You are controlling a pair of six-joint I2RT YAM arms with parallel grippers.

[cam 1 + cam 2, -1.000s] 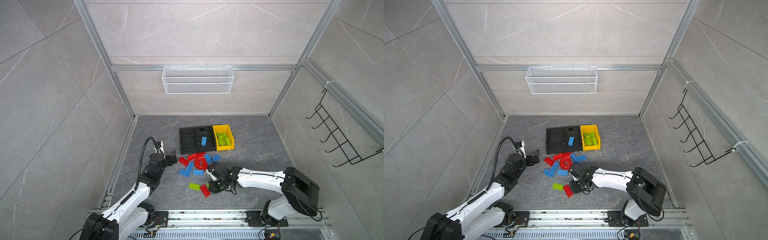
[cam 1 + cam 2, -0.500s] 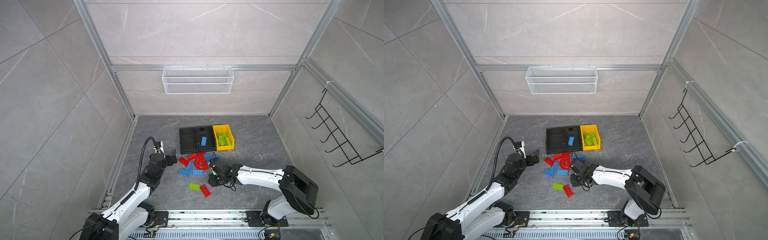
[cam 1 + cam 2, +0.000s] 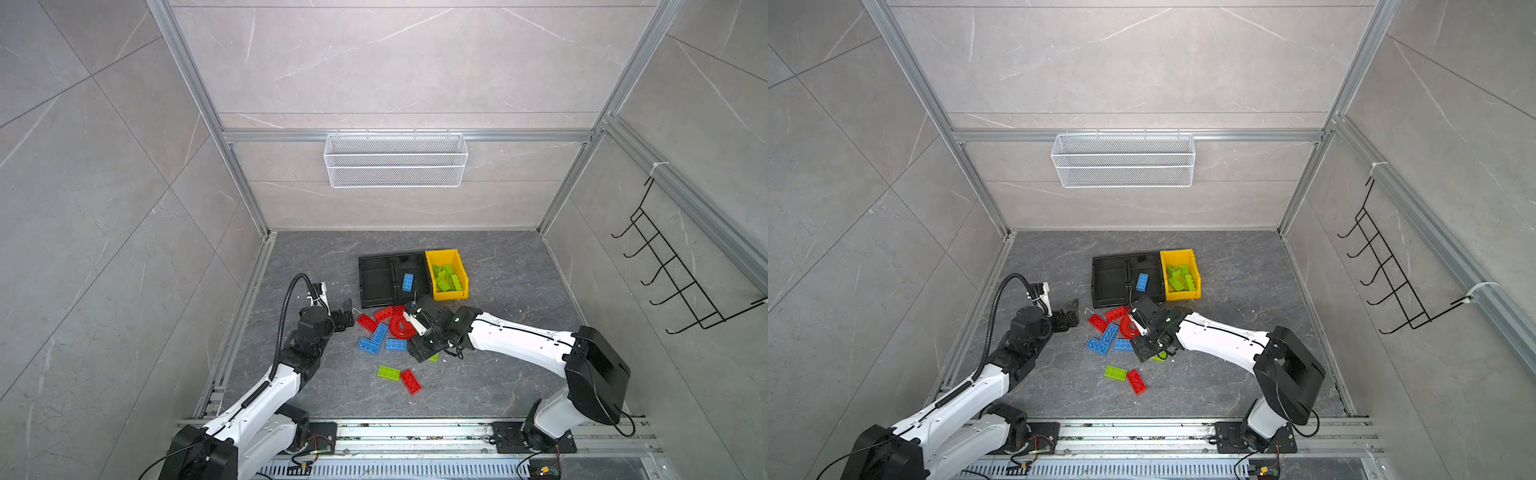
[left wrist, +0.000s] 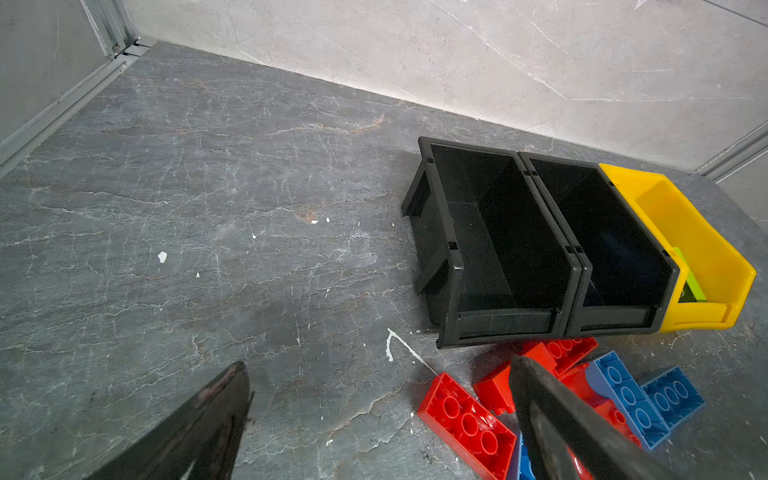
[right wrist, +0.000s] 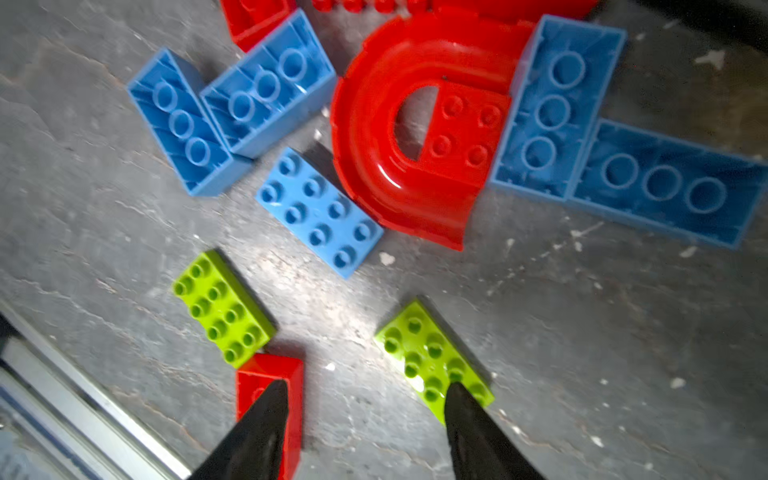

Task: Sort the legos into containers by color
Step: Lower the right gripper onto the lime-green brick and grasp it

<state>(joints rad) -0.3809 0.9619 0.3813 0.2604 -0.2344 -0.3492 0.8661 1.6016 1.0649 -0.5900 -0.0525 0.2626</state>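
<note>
1. Over the last second the right gripper (image 5: 365, 390) has drifted a little toward the pile of red and blue bricks (image 3: 380, 332). Its jaws, which were slightly open, now stand further apart with nothing between them.
2. In the right wrist view one fingertip (image 5: 455, 388) lies over a lime-green brick (image 5: 428, 357) and the other over a stray red brick (image 5: 270, 370). The gap between them frames bare floor. We cannot tell whether either tip touches its brick.
3. The left gripper (image 4: 376, 363) has not shifted. It is spread wide and empty, and hovers just beside the outermost red brick (image 4: 467, 424) at the pile's edge.
4. The yellow bin (image 3: 451, 294) holds green bricks, and the middle black bin (image 3: 417, 266) holds one blue brick (image 3: 407, 281). The left black bin (image 3: 374, 278) is empty. The red arch (image 5: 415, 137), the other reds and most blues lie on the floor.
5. We read the parting jaws as the start of a pick on the lime-green brick, which belongs in the yellow bin. The grip is off-centre, so we think the jaws must shift sideways to straddle it before closing. Otherwise they may nudge it away.
</note>
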